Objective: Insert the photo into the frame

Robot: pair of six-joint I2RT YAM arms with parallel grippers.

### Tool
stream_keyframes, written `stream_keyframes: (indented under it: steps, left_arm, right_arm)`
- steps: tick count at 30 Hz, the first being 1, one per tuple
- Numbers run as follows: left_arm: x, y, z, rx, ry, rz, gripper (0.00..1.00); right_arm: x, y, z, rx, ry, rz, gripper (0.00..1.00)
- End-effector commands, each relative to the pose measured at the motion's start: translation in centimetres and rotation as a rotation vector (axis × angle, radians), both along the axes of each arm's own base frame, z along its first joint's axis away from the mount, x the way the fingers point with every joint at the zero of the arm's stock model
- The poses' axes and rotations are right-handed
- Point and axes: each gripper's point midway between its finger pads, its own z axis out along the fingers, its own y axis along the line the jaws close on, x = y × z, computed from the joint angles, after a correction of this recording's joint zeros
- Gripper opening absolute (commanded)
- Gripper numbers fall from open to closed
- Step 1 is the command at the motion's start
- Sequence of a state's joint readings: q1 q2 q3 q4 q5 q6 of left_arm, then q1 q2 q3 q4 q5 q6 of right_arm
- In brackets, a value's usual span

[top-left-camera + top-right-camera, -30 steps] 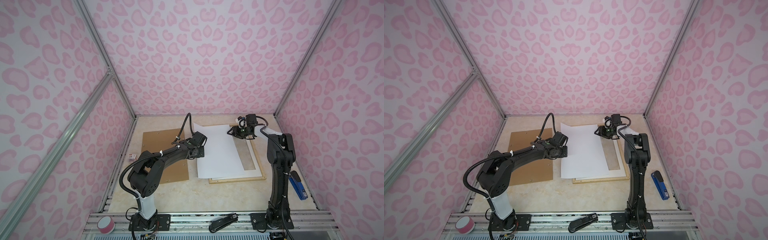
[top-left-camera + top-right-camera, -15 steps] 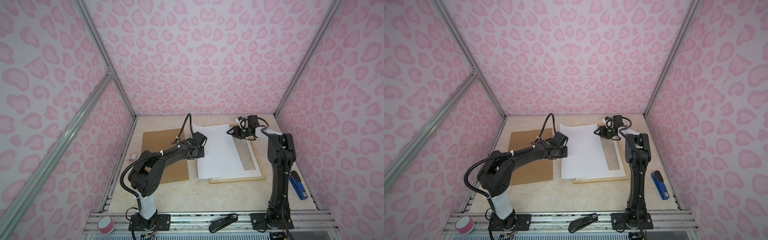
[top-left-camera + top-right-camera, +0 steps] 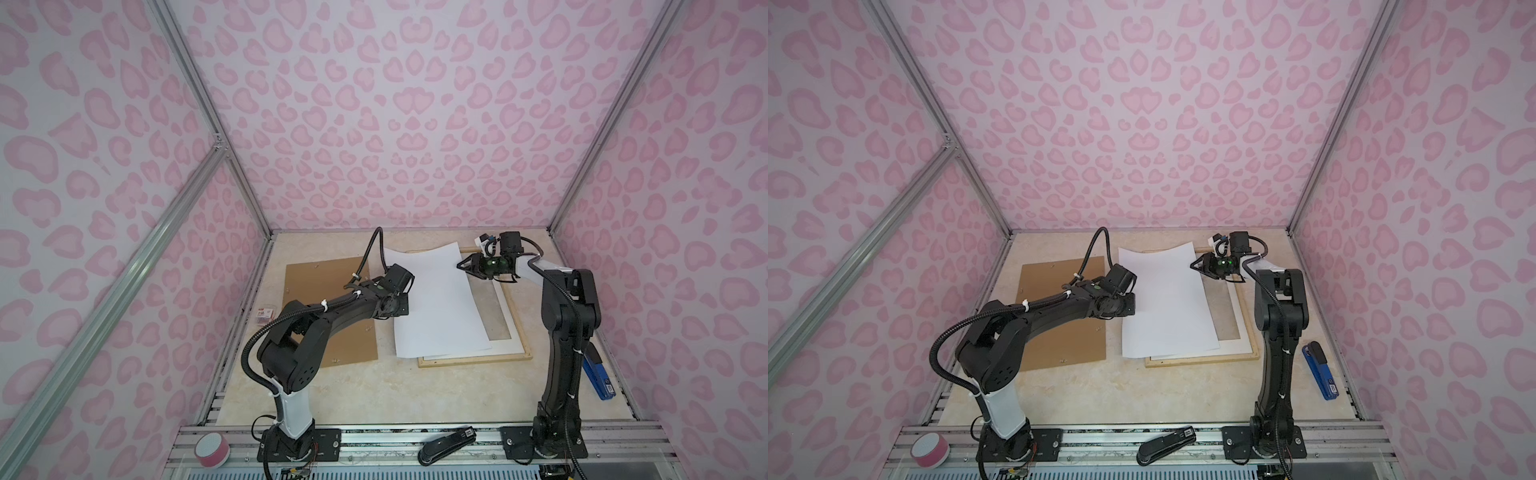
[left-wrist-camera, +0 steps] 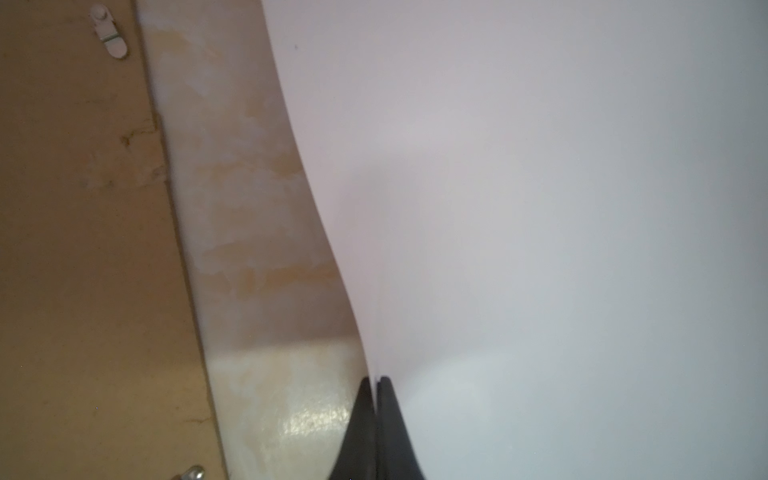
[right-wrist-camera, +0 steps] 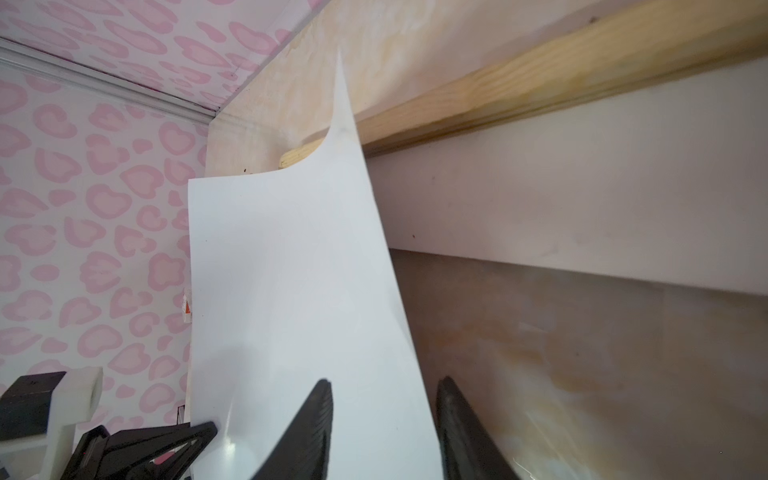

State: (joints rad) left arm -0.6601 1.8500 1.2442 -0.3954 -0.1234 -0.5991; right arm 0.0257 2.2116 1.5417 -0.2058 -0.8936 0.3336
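Not there yet, we'd say. The photo (image 3: 436, 303) is lying white side up, skewed across the frame (image 3: 473, 360) and the white mat (image 3: 505, 328) that sits inside it. Its left edge and near corner hang out past the wood, so nothing is seated. The brown backing board (image 3: 312, 272) is off to the left on the desk (image 3: 374, 399), so we guess that comes later. What's left is squaring the sheet up with the frame and dropping it in.

The left claw (image 4: 376, 386) is clenched on the photo's left edge. Only the left wrist view shows that properly: fingers squeezed together, sheet bowing up out of them. In both top views the wrist hides the tips.

The right claw (image 5: 384, 384) has its jaws apart, straddling the photo's right edge near the far end, and it isn't gripping as far as we can tell. The right wrist view also shows the far corner curling up above the frame's wood strip, which the top views flatten out. Only the top views show how crooked the whole sheet lies. The printed side isn't visible anywhere.
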Motion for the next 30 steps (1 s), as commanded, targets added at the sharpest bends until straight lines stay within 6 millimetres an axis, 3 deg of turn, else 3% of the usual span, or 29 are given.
stream_keyframes:
  steps: [1, 13, 25, 30]
  left_arm:
    - [0.4, -0.5, 0.2, -0.016, -0.015, -0.009, 0.04]
    - [0.4, -0.6, 0.5, -0.026, -0.024, -0.017, 0.04]
    - [0.6, -1.1, 1.4, -0.062, -0.048, -0.020, 0.04]
    - [0.7, -1.5, 2.0, -0.092, -0.065, -0.016, 0.04]
  right_arm:
    - [-0.3, 0.3, 0.4, 0.027, -0.003, 0.011, 0.37]
    - [-0.8, 0.1, -0.6, -0.004, 0.014, 0.010, 0.22]
    - [-0.4, -0.4, 0.5, -0.035, 0.014, 0.016, 0.01]
    - [-0.6, -0.5, 0.8, -0.049, 0.019, 0.023, 0.00]
